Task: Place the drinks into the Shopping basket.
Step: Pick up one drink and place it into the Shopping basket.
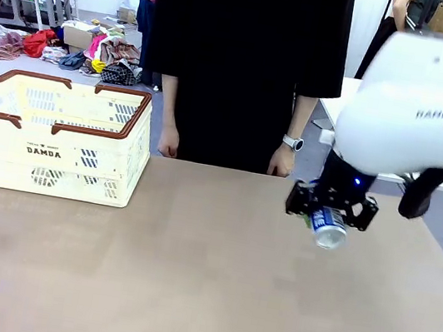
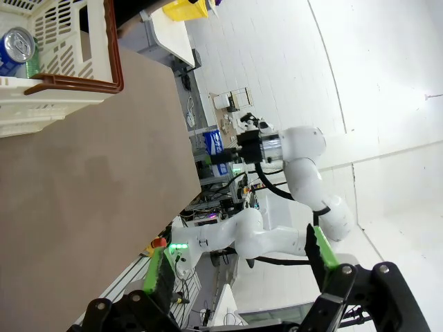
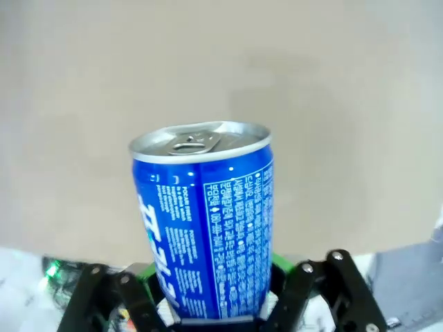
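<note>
Right tool [image 1: 330, 219]: clamped on blue cylindrical metal drink can [image 1: 329, 228], held tilted above the brown surface [image 1: 203, 281], well apart from cream slotted plastic Shopping basket [image 1: 54, 158], which lay toward the robot's left. Left tool [image 2: 242, 290]: wide, empty, nearer that basket.

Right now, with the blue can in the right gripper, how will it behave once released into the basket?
The blue can is a smooth metal cylinder, so it is probably slippery and apt to roll if laid sideways. Its tab looks unopened, so it is likely full and heavy. The right gripper holds it tilted.
</note>
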